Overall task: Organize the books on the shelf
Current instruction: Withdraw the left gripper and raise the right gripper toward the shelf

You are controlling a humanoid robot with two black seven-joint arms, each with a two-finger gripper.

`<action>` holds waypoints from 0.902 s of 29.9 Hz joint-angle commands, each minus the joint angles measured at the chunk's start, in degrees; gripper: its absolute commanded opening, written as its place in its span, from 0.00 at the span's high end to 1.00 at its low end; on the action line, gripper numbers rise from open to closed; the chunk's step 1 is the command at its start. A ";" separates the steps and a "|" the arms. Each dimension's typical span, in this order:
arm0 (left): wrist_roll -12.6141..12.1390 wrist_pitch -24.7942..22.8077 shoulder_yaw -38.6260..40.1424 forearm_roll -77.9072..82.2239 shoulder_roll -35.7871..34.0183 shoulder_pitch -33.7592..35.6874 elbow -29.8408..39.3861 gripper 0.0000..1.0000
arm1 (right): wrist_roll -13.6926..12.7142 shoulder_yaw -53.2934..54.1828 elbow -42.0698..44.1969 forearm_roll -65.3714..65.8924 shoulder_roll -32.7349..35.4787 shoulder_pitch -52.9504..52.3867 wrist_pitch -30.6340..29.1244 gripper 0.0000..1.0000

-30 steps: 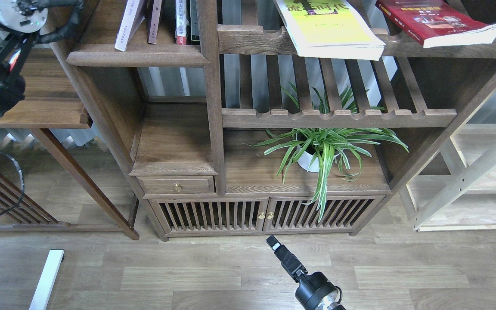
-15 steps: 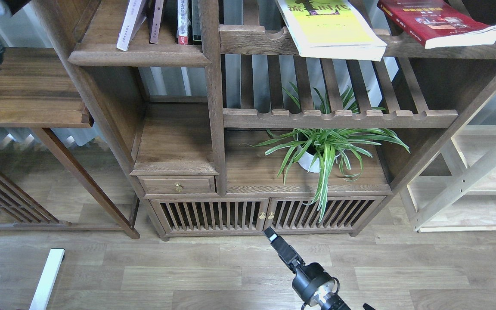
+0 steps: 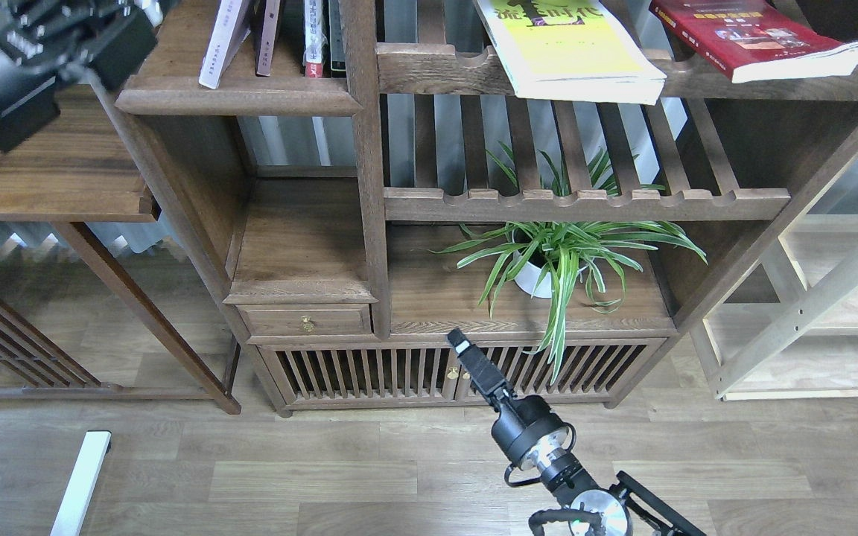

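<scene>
Currently the right gripper (image 3: 463, 351) is seen at lower centre of the frame, raised in front of the slatted cabinet doors (image 3: 369, 371); it appears end-on and dark, so whether its fingers are spread or pressed together cannot be told. Nothing is seen held by it. The left arm (image 3: 23, 67) is seen blurred at upper left, beside the shelf (image 3: 239, 97); its gripper cannot be made out.

The lavender-white book (image 3: 222, 41) is stood leaning on the shelf at upper left of centre, next to a few other upright books (image 3: 315, 37). The yellow-green book (image 3: 567, 45) is laid flat on the top slatted rack (image 3: 771, 82) at upper centre, its edge overhanging the front rail. The red book (image 3: 753, 37) is laid flat on the same rack at upper right, apart from the yellow-green one. A potted plant (image 3: 559, 257) is placed on the lower board at centre.
</scene>
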State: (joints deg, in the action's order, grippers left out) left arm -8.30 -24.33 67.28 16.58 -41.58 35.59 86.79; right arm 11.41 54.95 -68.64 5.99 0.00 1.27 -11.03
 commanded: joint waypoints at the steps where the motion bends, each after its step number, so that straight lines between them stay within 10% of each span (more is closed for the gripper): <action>1: 0.83 -3.67 2.76 0.03 0.45 -5.87 0.04 0.53 | -0.69 1.82 -1.50 -0.01 0.00 -0.21 0.84 0.00; 18: 3.02 -3.67 6.82 -3.66 9.58 -20.91 -2.51 0.46 | -0.78 5.51 -2.73 -0.01 0.00 -6.45 2.16 0.00; 27: 2.67 -3.67 6.73 -3.84 18.63 -27.68 -5.14 0.24 | -0.96 10.35 -2.99 -0.10 0.00 -7.86 1.19 0.00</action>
State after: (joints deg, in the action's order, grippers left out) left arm -5.48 -28.00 74.11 12.75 -25.89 10.03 82.51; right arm 10.44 64.52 -71.65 5.99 0.00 -6.52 -9.22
